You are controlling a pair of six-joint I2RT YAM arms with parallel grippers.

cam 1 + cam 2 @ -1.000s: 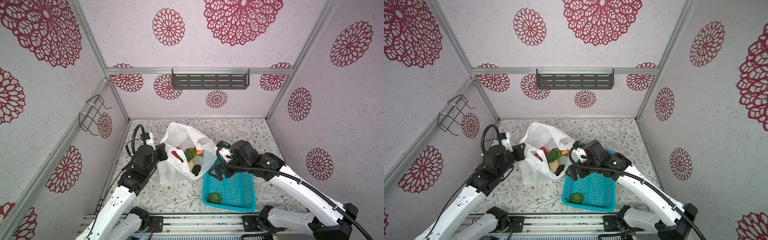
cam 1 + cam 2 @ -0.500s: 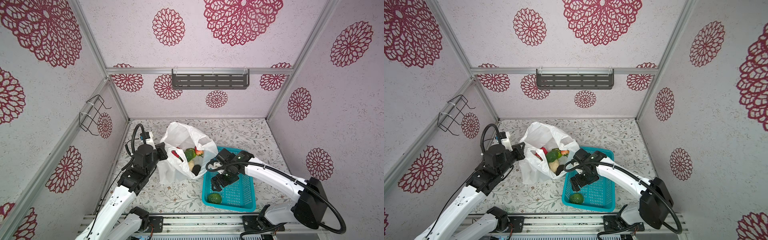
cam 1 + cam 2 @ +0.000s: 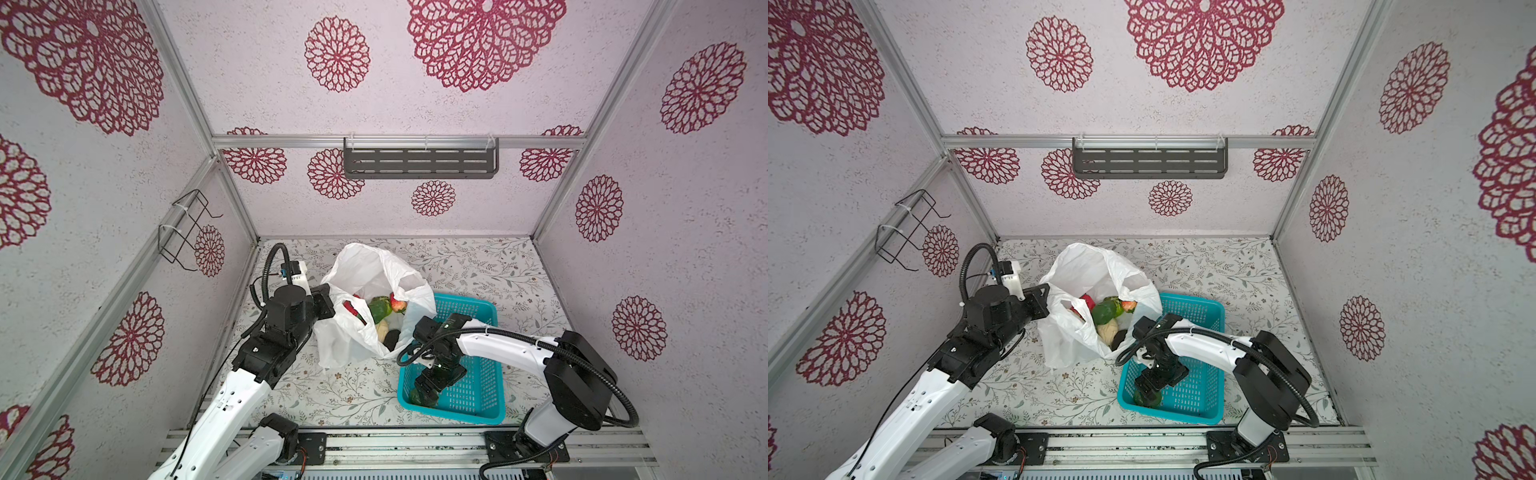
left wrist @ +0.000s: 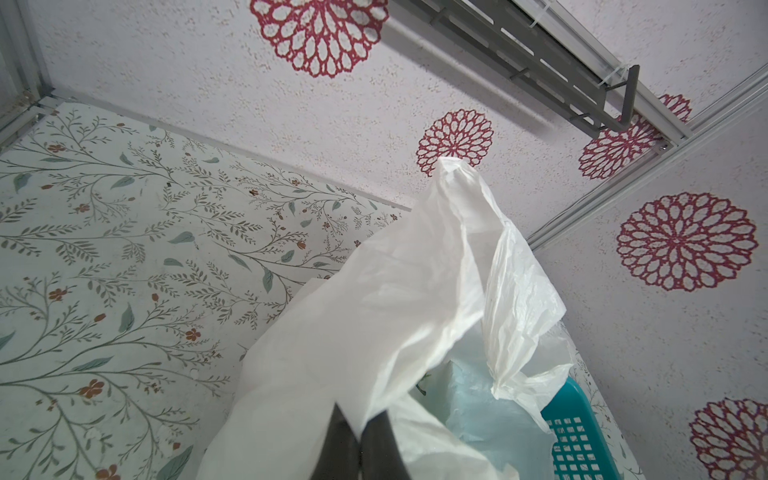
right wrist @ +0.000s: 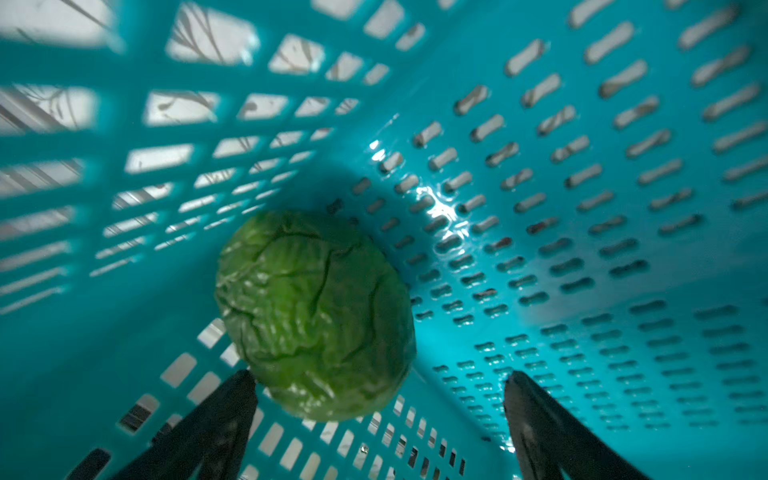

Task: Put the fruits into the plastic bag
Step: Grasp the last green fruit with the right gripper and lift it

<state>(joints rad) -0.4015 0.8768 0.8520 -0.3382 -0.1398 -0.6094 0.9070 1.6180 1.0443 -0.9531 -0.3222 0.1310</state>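
The white plastic bag (image 3: pixel 365 274) stands open left of centre in both top views. Inside it lie several fruits: a dark green one (image 3: pixel 379 308), a pink-red one (image 3: pixel 398 304), a beige one (image 3: pixel 384 329), a black one (image 3: pixel 392 338) and a red one (image 3: pixel 353 309). My left gripper (image 4: pixel 360 432) is shut on the bag's near-left rim (image 4: pixel 374 374). A bumpy light-green fruit (image 5: pixel 316 311) lies in the front-left corner of the teal basket (image 3: pixel 486 316). My right gripper (image 5: pixel 381 374) hangs open just over it, one finger (image 5: pixel 232 399) beside it and not touching.
The teal basket (image 3: pixel 1212 307) sits right of the bag, touching it, with its perforated walls (image 5: pixel 582 208) close around my right gripper (image 3: pixel 428 390). A grey shelf (image 3: pixel 419 163) hangs on the back wall and a wire rack (image 3: pixel 187 232) on the left wall.
My right gripper has swung from the bag's mouth down into the basket's front-left corner, over the green fruit. The left arm and bag have not moved.
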